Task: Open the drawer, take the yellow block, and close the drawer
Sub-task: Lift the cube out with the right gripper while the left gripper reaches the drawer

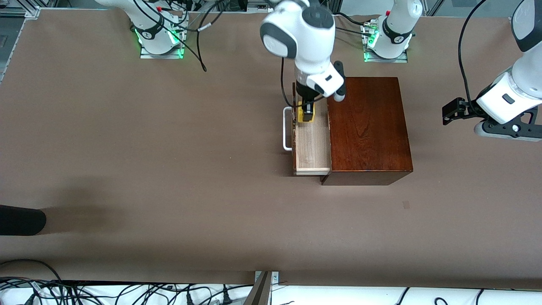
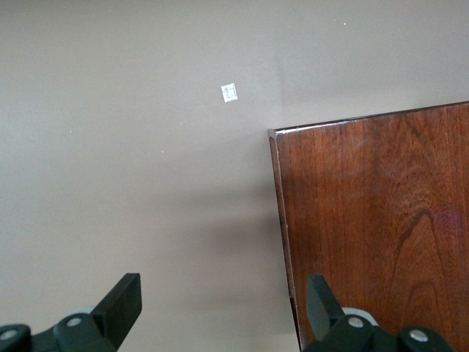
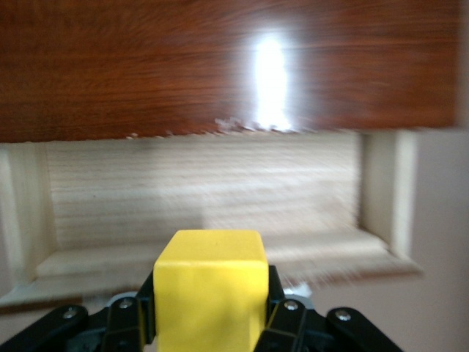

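Note:
The drawer (image 1: pixel 312 146) of the dark reddish-brown box (image 1: pixel 368 127) stands pulled out toward the right arm's end of the table, and its pale wood floor (image 3: pixel 205 191) shows. Its white bar handle (image 1: pixel 287 129) is free. My right gripper (image 1: pixel 305 111) (image 3: pixel 210 312) is shut on the yellow block (image 1: pixel 305 116) (image 3: pixel 210 286), over the drawer's end that lies farther from the front camera. My left gripper (image 1: pixel 508 127) (image 2: pixel 220 308) waits open and empty, over the table by the box's corner (image 2: pixel 272 133) at the left arm's end.
A dark rounded object (image 1: pixel 21 220) reaches in at the table's edge at the right arm's end. A loose black cable (image 1: pixel 199 55) hangs near the right arm's base. A small white tag (image 2: pixel 229 92) lies on the brown table (image 1: pixel 169 169).

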Action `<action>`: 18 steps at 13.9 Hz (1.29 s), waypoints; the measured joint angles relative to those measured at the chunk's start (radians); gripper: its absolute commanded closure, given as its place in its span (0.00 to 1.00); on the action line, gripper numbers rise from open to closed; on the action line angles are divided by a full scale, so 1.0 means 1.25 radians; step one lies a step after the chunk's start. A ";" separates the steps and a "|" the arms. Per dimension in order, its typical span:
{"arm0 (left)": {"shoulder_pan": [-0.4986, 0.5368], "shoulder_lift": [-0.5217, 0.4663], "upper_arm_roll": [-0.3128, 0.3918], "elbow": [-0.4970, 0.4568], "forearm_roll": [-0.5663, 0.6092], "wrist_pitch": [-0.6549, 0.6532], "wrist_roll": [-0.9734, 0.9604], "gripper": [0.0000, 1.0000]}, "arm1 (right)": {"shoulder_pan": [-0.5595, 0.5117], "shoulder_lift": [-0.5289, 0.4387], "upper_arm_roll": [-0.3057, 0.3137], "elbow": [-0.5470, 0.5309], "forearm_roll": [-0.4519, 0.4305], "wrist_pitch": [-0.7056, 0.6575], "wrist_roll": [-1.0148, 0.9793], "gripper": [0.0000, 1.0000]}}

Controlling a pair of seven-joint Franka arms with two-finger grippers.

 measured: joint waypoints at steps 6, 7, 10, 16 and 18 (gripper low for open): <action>-0.003 0.001 -0.004 0.000 -0.001 0.000 0.000 0.00 | -0.039 -0.117 -0.091 0.013 0.011 -0.087 0.059 1.00; -0.006 0.001 -0.005 0.001 -0.006 0.000 0.000 0.00 | -0.071 -0.131 -0.093 0.013 0.047 -0.091 0.066 1.00; -0.025 0.001 -0.012 0.002 -0.023 -0.001 0.015 0.00 | -0.226 -0.181 -0.094 -0.019 0.186 -0.101 0.067 1.00; -0.044 0.001 -0.138 0.014 -0.051 -0.010 0.129 0.00 | -0.458 -0.340 -0.085 -0.279 0.223 -0.107 0.132 1.00; -0.050 0.007 -0.187 0.014 -0.079 -0.014 0.165 0.00 | -0.492 -0.382 -0.084 -0.382 0.201 -0.105 0.172 1.00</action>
